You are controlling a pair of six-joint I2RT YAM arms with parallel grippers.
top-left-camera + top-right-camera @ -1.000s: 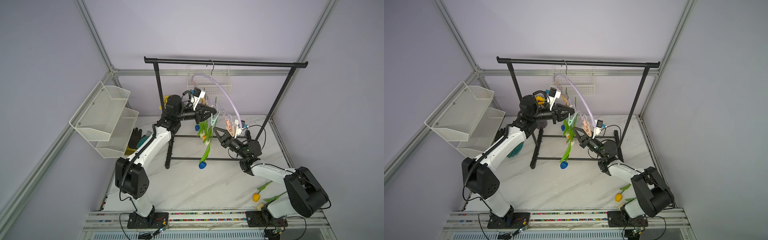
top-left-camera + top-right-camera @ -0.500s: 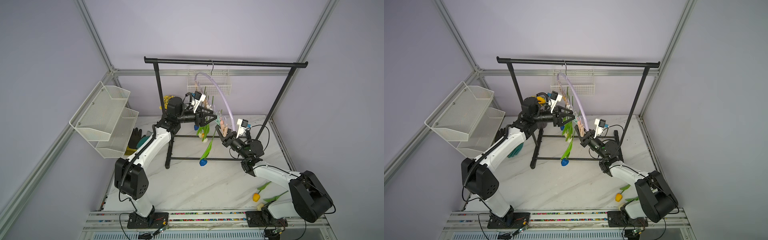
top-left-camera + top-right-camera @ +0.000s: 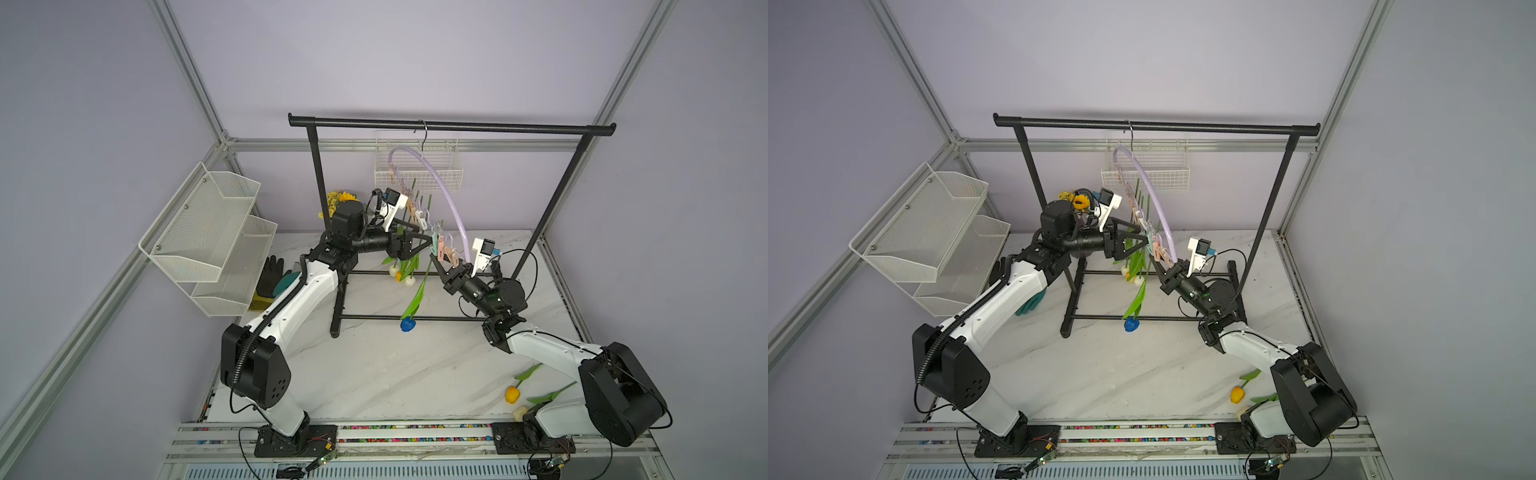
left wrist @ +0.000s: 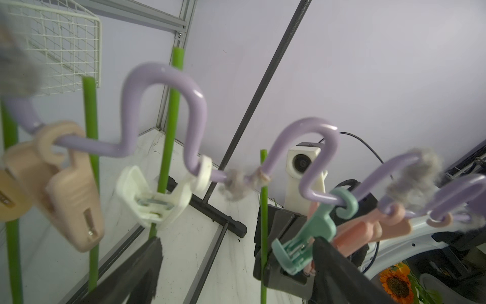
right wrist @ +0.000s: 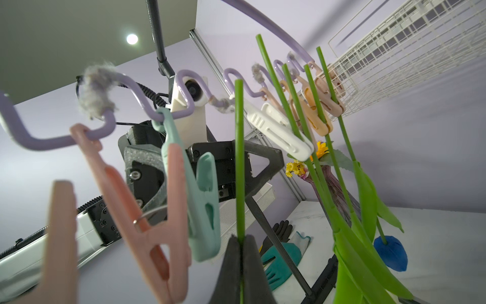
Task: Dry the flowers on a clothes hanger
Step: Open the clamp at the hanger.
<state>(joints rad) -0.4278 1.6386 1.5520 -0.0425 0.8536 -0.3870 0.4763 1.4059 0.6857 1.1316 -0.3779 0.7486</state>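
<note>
Up at twelve o'clock, under the black rack (image 3: 451,124), the clothes hanger (image 4: 197,105) hangs by its hook with several of the flowers (image 4: 171,105) already nipped head-down in its white and peach pegs. My right gripper (image 5: 240,240) is pressed together on the bare stem of the blue tulip (image 3: 407,325), a little below the cut end. That end stands just beside the mint peg (image 5: 202,200), and I cannot tell whether the peg has bitten it. My left gripper (image 4: 238,242) stands wide apart with that peg between its fingers, close to one of them, gripping nothing. I judge the tulip very light, with a thin, smooth, fairly stiff plastic stem that could slide or twist between my pads, a floppy leaf, and a head that pulls it downward. The hold therefore belongs on bare stem clear of the leaf, leaving a stub free for the peg. The hanger looks light too, and free to swing away from a push. As for containers, the purple vase (image 5: 342,194) at eleven o'clock holds the sunflower bouquet (image 3: 338,198). The wire basket (image 3: 417,170) at twelve and the two-tier mesh shelf (image 3: 208,232) at nine show nothing inside. Two more tulips (image 3: 512,394) lie on the table (image 3: 374,374) at about four o'clock, well apart from the hanger.
</note>
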